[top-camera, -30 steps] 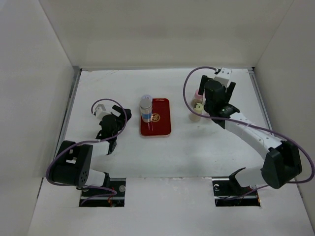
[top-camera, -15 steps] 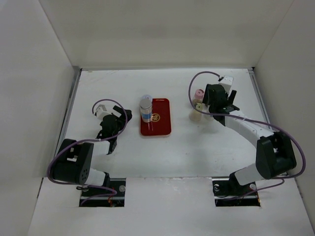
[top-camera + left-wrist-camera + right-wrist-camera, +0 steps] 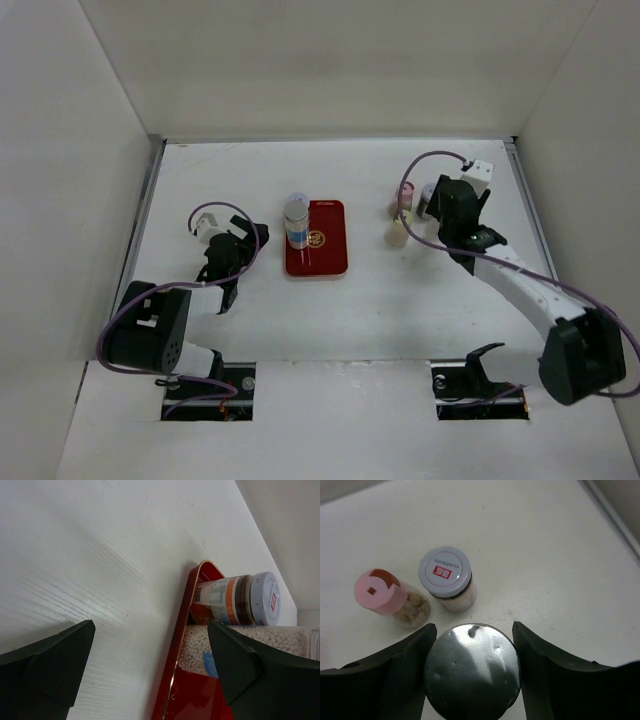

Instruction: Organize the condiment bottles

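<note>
Silver jar (image 3: 471,675) sits right between the fingers of the right pincer (image 3: 474,630). Both fingers look pressed on its cap, so the pincer grips it. I cannot tell if it is off the table. Just past it stand a white-cap jar (image 3: 445,572) and a pink jar (image 3: 375,592), side by side and not touching. From above, a yellow jar (image 3: 399,232) stands near them too.

On the other side, the left pincer (image 3: 150,635) is wide open with nothing in it. Past it lies the red tray (image 3: 186,625). A tall bottle (image 3: 240,640) and an orange jar (image 3: 225,597) stand on it, at the edge that faces this pincer.

I think the step in hand is picking up the silver jar. Next it should go straight up, so it does not knock the two jars, and then across to the tray.
</note>
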